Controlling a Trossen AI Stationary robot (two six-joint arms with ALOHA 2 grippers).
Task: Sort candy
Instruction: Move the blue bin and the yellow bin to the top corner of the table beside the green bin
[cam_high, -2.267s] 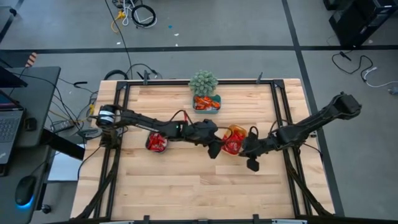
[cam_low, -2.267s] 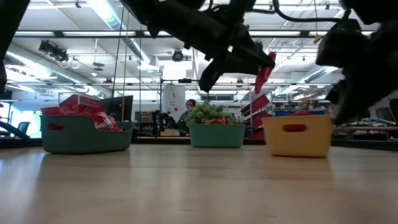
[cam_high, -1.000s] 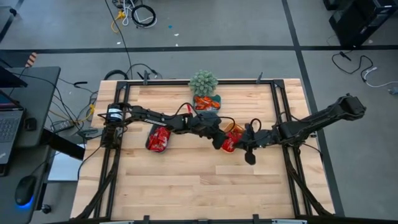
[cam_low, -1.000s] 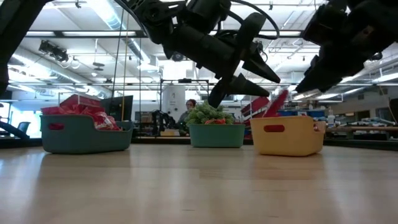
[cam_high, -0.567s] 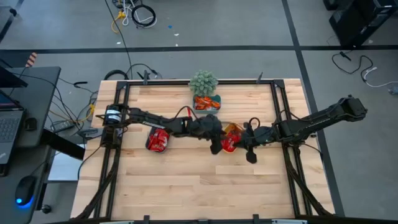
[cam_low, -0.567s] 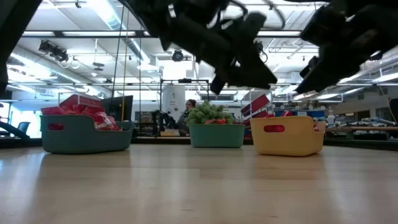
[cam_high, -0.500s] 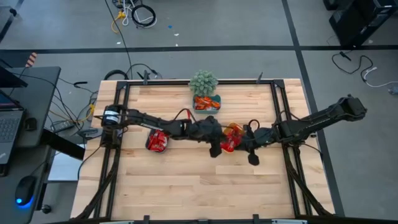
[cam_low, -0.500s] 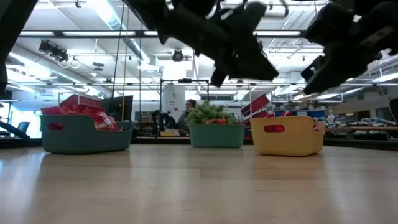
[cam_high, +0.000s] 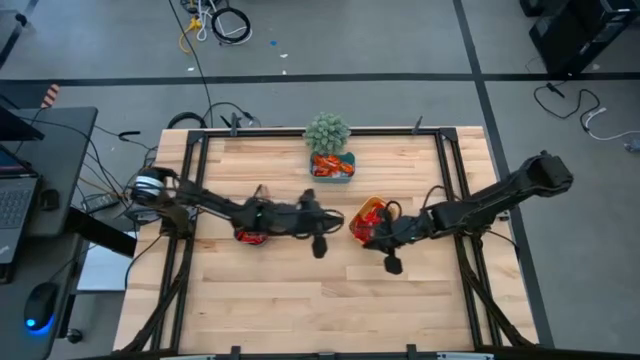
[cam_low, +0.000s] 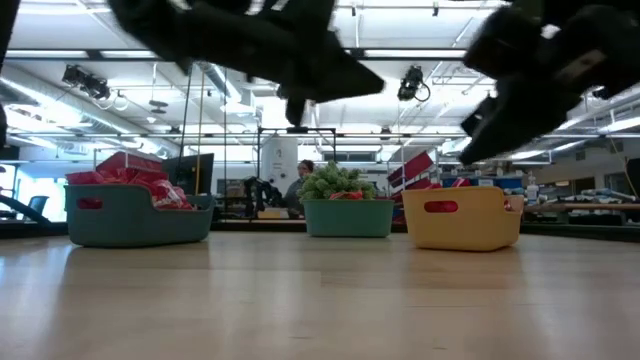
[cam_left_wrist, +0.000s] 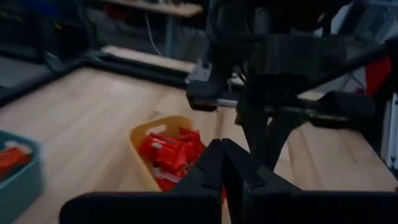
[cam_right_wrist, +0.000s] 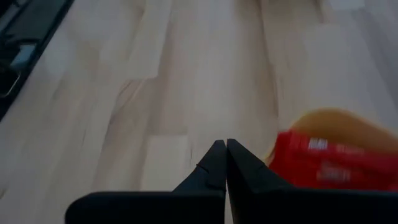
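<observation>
A yellow tray (cam_high: 354, 228) right of the table's middle holds red candy packets (cam_high: 366, 222), seen also in the left wrist view (cam_left_wrist: 171, 152) and the right wrist view (cam_right_wrist: 329, 162). A teal tray (cam_low: 140, 215) left of it holds more red candy (cam_high: 250, 236) and lies partly under my left arm. My left gripper (cam_high: 338, 217) hovers shut between the two trays, pointing at the yellow one (cam_left_wrist: 143, 140). My right gripper (cam_high: 372, 240) hovers shut by the yellow tray's near side. Neither holds anything.
A blue tray (cam_high: 331, 166) of orange candy stands at the far edge, with a small green potted plant (cam_high: 327, 131) just behind it. Bare wood fills the table's near half (cam_high: 320, 300). A black frame (cam_high: 440, 150) runs around the table. A person shows far off in the room (cam_low: 306, 170).
My left gripper has pulled back from over the yellow tray toward the table's left and has shut. My right gripper has stayed by the yellow tray, shifting a little left. A red packet seen above the yellow tray a second ago no longer shows there.
</observation>
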